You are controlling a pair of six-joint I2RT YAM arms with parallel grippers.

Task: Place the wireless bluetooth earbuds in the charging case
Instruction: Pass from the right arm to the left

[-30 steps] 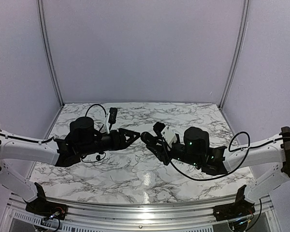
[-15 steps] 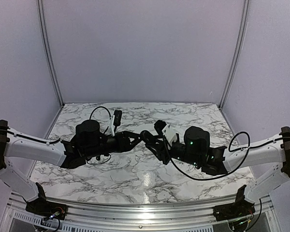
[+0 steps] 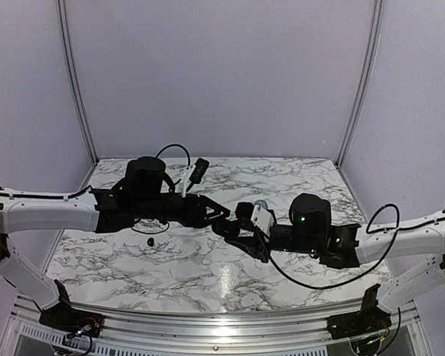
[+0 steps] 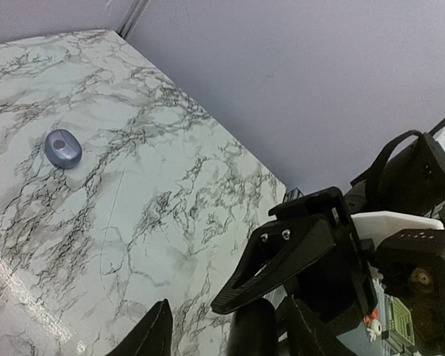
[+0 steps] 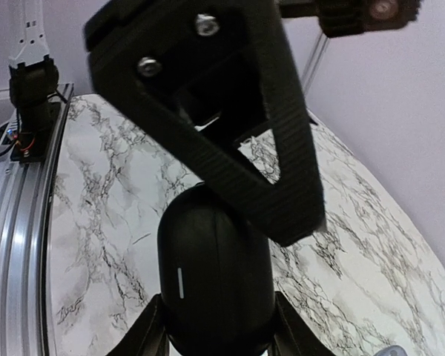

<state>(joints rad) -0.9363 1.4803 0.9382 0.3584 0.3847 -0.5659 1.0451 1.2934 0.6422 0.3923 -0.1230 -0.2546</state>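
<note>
Both grippers meet above mid-table with the case between them.

The right gripper (image 5: 213,330) is clenched on the case (image 5: 215,274), a finger on each flank, the case's pale mark turned to its wrist camera; the left gripper (image 4: 230,337) stands spread, the case's rounded end between its fingers with a clear gap on one side; one left finger (image 5: 237,126) crosses the far end of the case, though I cannot tell whether it touches; a black bud (image 3: 150,241) lies on the table (image 3: 208,271) under the left arm, well apart from the case; a grey rounded object lies alone on the marble nearer the wall, apart from both grippers; the black bud is outside the case.
</note>
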